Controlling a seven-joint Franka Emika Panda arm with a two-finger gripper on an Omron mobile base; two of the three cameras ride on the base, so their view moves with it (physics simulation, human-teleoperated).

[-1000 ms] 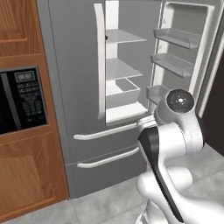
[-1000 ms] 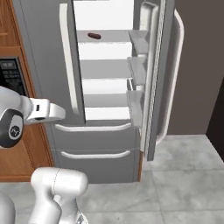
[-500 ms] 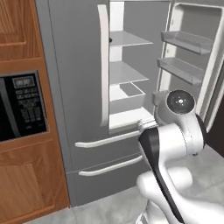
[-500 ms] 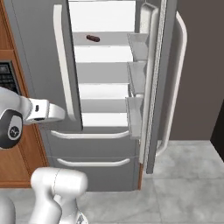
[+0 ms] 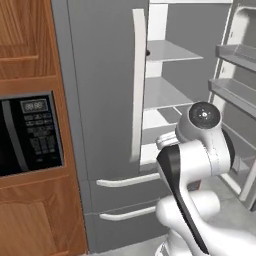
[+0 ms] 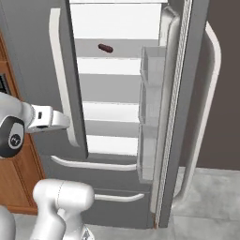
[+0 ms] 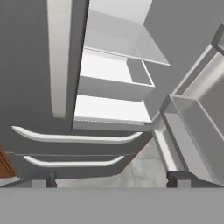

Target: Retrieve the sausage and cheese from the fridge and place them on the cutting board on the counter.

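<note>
Here the fridge (image 6: 42, 56) stands with its right door swung wide, presumably so the arm can reach the shelves; the sausage (image 6: 105, 48) lies about midway back on an upper shelf, well above the gripper (image 7: 111, 177), whose fingers are spread wide with nothing between them, aimed at the lower shelves and drawer handles; the cheese cannot be made out on any visible shelf, and the closed left door hides that side.

I'm in a kitchen: open fridge (image 5: 105, 100), built-in microwave (image 5: 27, 132), wooden cabinets (image 5: 25, 45), grey tiled floor (image 6: 206, 201).
</note>
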